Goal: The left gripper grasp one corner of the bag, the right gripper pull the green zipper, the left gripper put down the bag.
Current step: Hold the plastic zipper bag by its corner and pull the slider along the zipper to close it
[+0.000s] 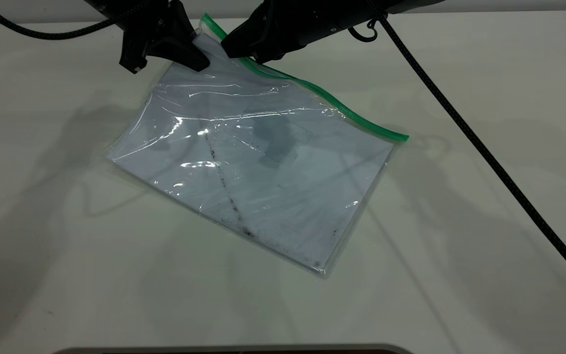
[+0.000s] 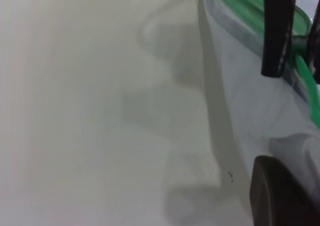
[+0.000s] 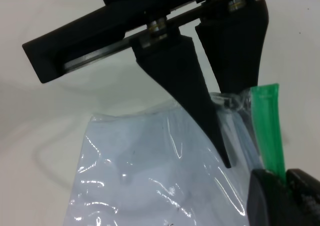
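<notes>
The bag (image 1: 263,162) is a clear pouch with white paper inside. It lies slanted on the table with its far corner (image 1: 199,33) raised. My left gripper (image 1: 199,56) is shut on that corner. In the right wrist view its fingers (image 3: 195,96) pinch the plastic beside the strip's end. The green zipper (image 1: 342,105) runs along the far long edge. My right gripper (image 1: 243,53) is shut on it close to the left gripper, with the green strip (image 3: 267,131) passing between its fingers (image 3: 260,196). In the left wrist view one right finger (image 2: 277,31) stands on the green strip (image 2: 240,1).
The white table (image 1: 67,246) spreads all round the bag. The right arm's braided cable (image 1: 484,147) hangs across the right side down to the edge. A dark rim (image 1: 234,350) shows at the near edge.
</notes>
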`<state>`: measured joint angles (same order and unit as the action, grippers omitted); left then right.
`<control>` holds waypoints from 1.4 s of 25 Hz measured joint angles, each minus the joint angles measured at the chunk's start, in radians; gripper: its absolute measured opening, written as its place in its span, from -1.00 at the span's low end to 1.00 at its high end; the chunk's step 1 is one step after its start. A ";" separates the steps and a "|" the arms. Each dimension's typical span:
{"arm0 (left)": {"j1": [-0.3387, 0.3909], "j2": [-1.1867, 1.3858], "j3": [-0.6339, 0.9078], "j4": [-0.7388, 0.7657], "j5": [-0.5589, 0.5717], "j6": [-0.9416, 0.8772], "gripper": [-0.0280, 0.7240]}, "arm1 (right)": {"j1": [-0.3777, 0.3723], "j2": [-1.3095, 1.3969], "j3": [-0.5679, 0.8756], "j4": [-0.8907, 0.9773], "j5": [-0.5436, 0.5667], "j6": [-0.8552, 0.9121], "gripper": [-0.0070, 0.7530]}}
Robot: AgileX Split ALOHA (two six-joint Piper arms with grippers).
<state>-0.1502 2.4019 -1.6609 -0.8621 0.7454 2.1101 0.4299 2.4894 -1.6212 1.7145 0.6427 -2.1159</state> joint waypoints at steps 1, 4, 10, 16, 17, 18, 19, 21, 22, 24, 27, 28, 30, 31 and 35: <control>0.000 0.000 0.000 -0.001 0.000 0.000 -0.75 | 0.000 0.000 0.000 0.000 -0.001 0.000 -0.88; 0.000 -0.005 0.001 -0.014 -0.003 0.000 -0.75 | 0.000 0.000 0.000 0.001 -0.012 0.000 -0.88; 0.023 -0.028 0.007 -0.053 0.002 -0.001 -0.75 | 0.000 -0.004 -0.008 0.018 -0.050 0.000 -0.88; 0.066 -0.031 0.008 -0.132 0.058 0.000 -0.75 | 0.000 -0.004 -0.011 0.022 -0.065 0.000 -0.88; 0.071 -0.031 0.008 -0.146 0.067 0.000 -0.75 | -0.001 -0.004 -0.013 0.022 -0.064 0.000 -0.88; 0.076 -0.031 0.008 -0.154 0.077 0.000 -0.75 | -0.001 -0.003 -0.014 0.022 -0.064 0.000 -0.88; 0.079 -0.031 0.008 -0.160 0.084 0.000 -0.76 | -0.001 -0.002 -0.014 0.023 -0.064 0.000 -0.88; 0.082 -0.031 0.008 -0.173 0.091 0.000 -0.78 | -0.002 0.001 -0.014 0.025 -0.064 0.000 -0.88; 0.082 -0.031 0.008 -0.181 0.091 0.000 -0.78 | -0.002 0.003 -0.015 0.028 -0.064 0.000 -0.88; 0.084 -0.029 0.009 -0.193 0.093 0.000 -0.78 | -0.003 0.011 -0.017 0.039 -0.063 0.000 -0.88; 0.087 -0.027 0.009 -0.194 0.096 0.000 -0.79 | -0.003 0.027 -0.020 0.053 -0.059 0.000 -0.88; 0.087 -0.027 0.010 -0.195 0.097 0.000 -0.79 | -0.003 0.032 -0.020 0.056 -0.058 0.000 -0.88; 0.087 -0.027 0.011 -0.209 0.100 0.001 -0.79 | -0.004 0.038 -0.021 0.060 -0.058 0.000 -0.88; 0.089 -0.027 0.011 -0.221 0.101 0.001 -0.79 | -0.007 0.040 -0.024 0.062 -0.057 0.000 -0.88; 0.100 -0.027 0.012 -0.272 0.119 0.001 -0.79 | -0.022 0.040 -0.028 0.066 -0.050 0.000 -0.88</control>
<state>-0.0505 2.3750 -1.6492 -1.1341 0.8645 2.1109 0.4083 2.5297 -1.6487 1.7805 0.5930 -2.1159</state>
